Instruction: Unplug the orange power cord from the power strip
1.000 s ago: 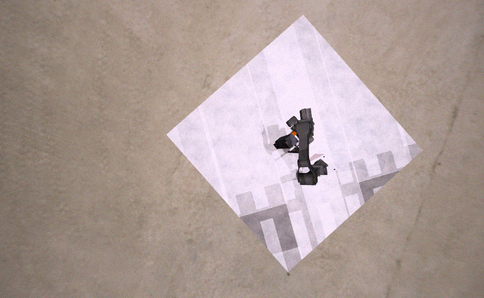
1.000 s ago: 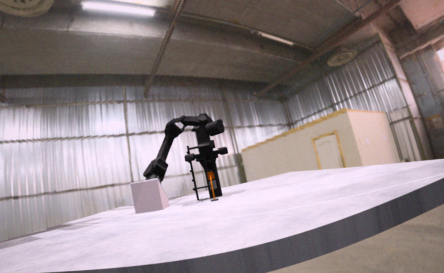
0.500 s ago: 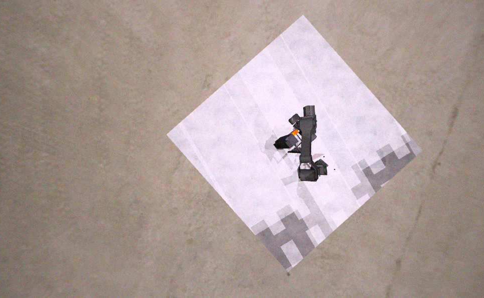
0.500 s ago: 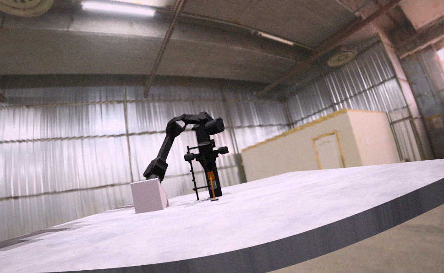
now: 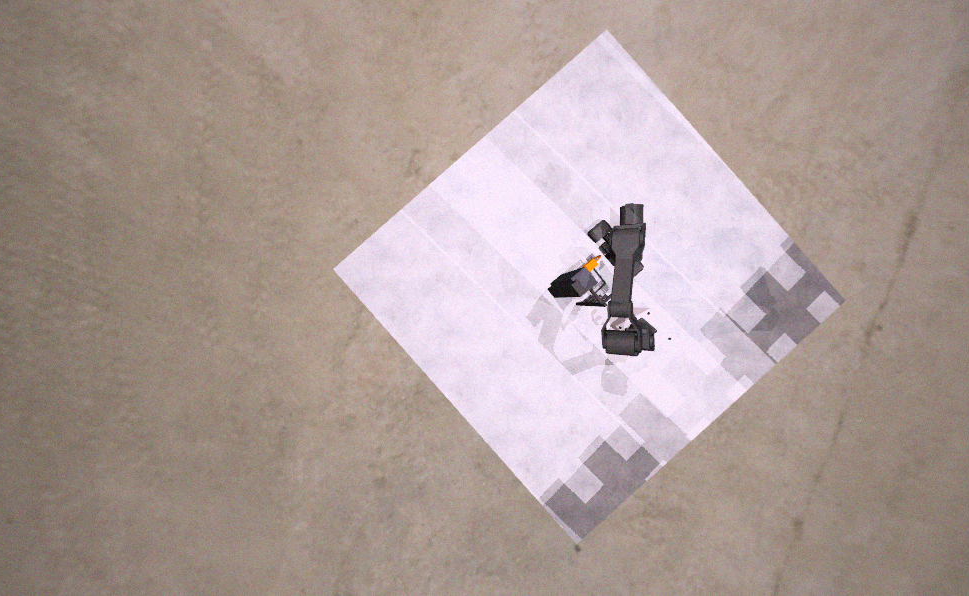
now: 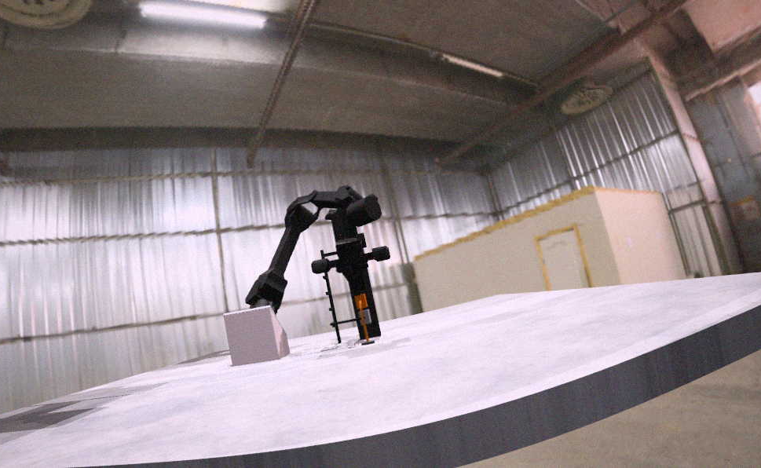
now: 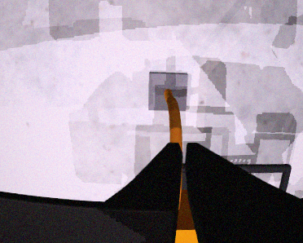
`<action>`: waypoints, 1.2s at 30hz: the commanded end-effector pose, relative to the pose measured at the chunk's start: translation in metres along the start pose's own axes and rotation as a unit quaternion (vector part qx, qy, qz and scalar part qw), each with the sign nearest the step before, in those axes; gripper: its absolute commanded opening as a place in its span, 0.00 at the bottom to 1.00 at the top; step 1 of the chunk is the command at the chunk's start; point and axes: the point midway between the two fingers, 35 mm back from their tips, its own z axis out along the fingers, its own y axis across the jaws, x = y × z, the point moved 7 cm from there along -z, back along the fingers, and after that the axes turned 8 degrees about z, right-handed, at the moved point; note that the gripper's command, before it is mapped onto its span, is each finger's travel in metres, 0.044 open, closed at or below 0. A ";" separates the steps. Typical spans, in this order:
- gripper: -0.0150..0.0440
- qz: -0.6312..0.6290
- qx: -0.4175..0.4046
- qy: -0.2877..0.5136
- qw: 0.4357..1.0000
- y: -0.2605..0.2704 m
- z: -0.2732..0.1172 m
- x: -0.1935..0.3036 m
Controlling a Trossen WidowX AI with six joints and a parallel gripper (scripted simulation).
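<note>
Matte black arm (image 6: 281,255), blocky joints.
</note>
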 end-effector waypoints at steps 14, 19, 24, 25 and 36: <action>0.53 -0.006 0.006 0.002 1.000 0.001 0.002 0.008; 0.53 0.005 0.001 0.003 1.000 0.000 -0.004 0.007; 0.53 0.005 0.001 0.003 1.000 0.000 -0.004 0.011; 0.53 0.005 0.001 0.003 1.000 0.000 -0.004 0.012; 0.53 0.005 0.001 0.004 1.000 -0.002 -0.004 0.030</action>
